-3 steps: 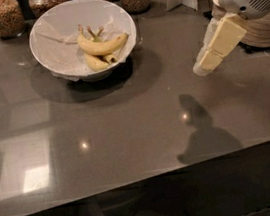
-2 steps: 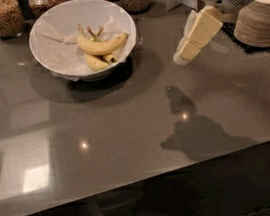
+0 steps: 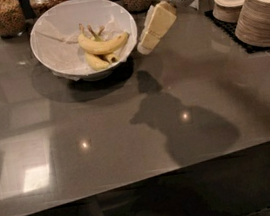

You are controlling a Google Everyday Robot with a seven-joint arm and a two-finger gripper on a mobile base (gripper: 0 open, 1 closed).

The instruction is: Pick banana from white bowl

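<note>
The white bowl [image 3: 51, 56], lined with crumpled white paper, stands at the back left of the grey table. The long curved banana [image 3: 103, 45] lies across its middle, stem to the left, on top of two shorter bananas [image 3: 96, 62]. My gripper [image 3: 145, 47] hangs from the white arm at the top right. It points down and left, just beside the bowl's right rim and above the table. It holds nothing and does not touch the banana.
Several glass jars of cereal [image 3: 1, 15] line the back edge behind the bowl. Stacks of small beige paper bowls [image 3: 261, 10] stand on a black mat at the back right. The table's front edge [image 3: 145, 179] runs across the lower part of the view.
My gripper has moved left across the table, from near the stacked paper bowls to right beside the white bowl's rim. The bananas and bowl have not moved.
</note>
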